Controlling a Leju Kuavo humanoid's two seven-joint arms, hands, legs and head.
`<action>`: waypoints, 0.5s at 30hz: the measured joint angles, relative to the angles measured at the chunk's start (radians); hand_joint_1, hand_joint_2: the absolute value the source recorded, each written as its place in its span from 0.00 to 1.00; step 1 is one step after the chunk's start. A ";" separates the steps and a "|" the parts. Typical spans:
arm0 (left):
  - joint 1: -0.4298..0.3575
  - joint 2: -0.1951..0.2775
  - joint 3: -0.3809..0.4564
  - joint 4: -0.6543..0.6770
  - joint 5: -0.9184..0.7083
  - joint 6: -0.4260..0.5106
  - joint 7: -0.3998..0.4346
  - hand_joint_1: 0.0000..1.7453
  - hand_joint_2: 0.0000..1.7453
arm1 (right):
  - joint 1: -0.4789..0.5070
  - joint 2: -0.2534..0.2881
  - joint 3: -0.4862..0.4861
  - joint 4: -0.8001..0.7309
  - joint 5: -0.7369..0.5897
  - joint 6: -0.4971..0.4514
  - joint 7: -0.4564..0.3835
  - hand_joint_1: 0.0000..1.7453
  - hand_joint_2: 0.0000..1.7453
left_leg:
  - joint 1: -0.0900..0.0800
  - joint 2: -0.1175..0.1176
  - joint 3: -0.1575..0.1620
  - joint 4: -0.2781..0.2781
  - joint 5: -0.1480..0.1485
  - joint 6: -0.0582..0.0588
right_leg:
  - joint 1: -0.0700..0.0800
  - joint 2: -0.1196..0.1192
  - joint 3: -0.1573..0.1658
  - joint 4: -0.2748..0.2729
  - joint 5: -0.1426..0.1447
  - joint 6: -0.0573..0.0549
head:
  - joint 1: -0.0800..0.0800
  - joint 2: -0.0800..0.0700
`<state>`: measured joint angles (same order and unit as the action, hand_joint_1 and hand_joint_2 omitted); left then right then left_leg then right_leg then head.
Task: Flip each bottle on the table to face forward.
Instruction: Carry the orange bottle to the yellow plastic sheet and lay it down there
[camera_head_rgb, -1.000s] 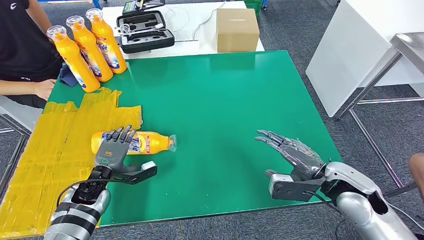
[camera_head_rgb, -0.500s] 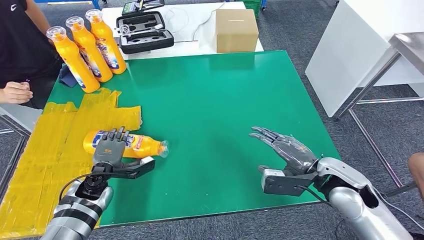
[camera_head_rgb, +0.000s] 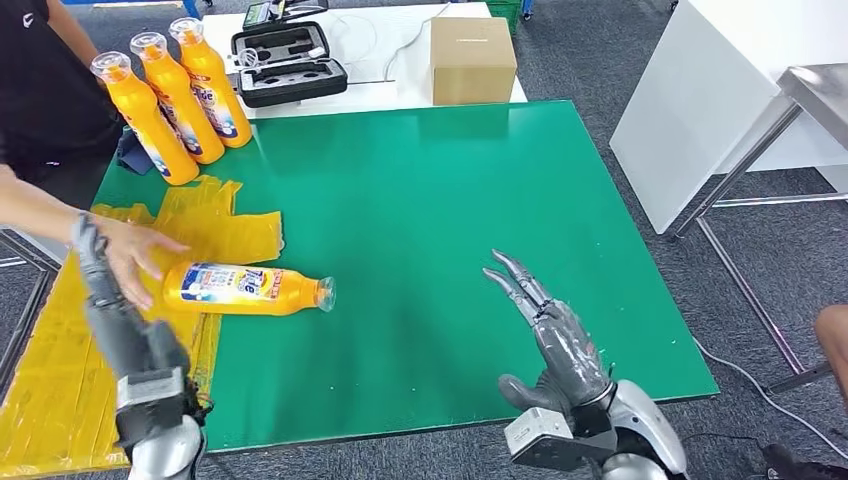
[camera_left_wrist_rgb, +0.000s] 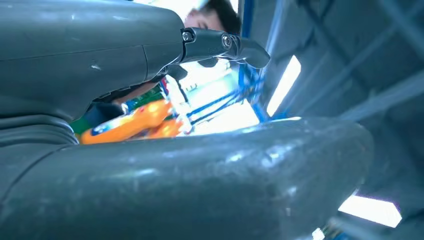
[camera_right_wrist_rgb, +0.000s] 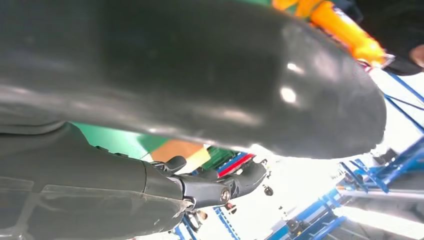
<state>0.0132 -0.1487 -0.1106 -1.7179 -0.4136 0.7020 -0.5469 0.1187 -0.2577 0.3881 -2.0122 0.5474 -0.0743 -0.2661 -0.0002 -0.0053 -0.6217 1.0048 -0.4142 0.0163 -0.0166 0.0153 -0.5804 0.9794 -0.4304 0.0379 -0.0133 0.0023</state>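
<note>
Orange bottle (camera_head_rgb: 245, 289) lies on my green tabletop (camera_head_rgb: 440, 200); left hand (camera_head_rgb: 110, 300) and right hand (camera_head_rgb: 545, 320) both spread, holding nothing.

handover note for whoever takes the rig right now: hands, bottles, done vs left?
Left hand: raised at the table's left edge, fingers extended, holding nothing.
Right hand: open over the green table, empty.
Lying bottle: on its side, label up, cap toward the table's middle; a person's hand is at its base.
Three upright bottles: far-left corner.
Done: lying bottle shows its label.
Left: wait for the person to clear, then any further bottles.
</note>
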 joint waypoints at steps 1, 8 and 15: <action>0.013 -0.005 -0.002 -0.031 0.023 -0.005 -0.002 0.00 0.00 | 0.008 0.015 -0.001 -0.002 0.001 -0.001 -0.002 0.00 0.00 | 0.000 0.000 0.000 0.000 0.000 0.000 | 0.000 0.000 0.000 0.000 0.000 0.000 | 0.000 0.000; 0.093 -0.007 -0.053 -0.146 0.251 -0.225 0.159 0.00 0.00 | 0.093 0.108 -0.021 -0.012 0.025 -0.113 -0.053 0.00 0.00 | 0.000 0.000 0.001 0.000 0.001 0.000 | 0.000 -0.001 0.002 0.000 0.001 0.000 | 0.000 0.000; 0.112 0.010 -0.164 -0.163 0.313 -0.390 0.205 0.00 0.00 | 0.107 0.162 -0.022 -0.035 0.008 -0.203 -0.053 0.00 0.00 | -0.001 0.000 0.001 0.000 0.001 0.001 | -0.001 -0.001 0.002 0.000 0.001 0.000 | 0.000 0.000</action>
<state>0.1250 -0.1387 -0.2749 -1.8807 -0.1007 0.3123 -0.3421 0.2256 -0.0960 0.3664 -2.0468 0.5553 -0.2769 -0.3195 -0.0011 -0.0056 -0.6206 1.0048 -0.4129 0.0168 -0.0172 0.0146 -0.5786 0.9795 -0.4295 0.0381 -0.0132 0.0023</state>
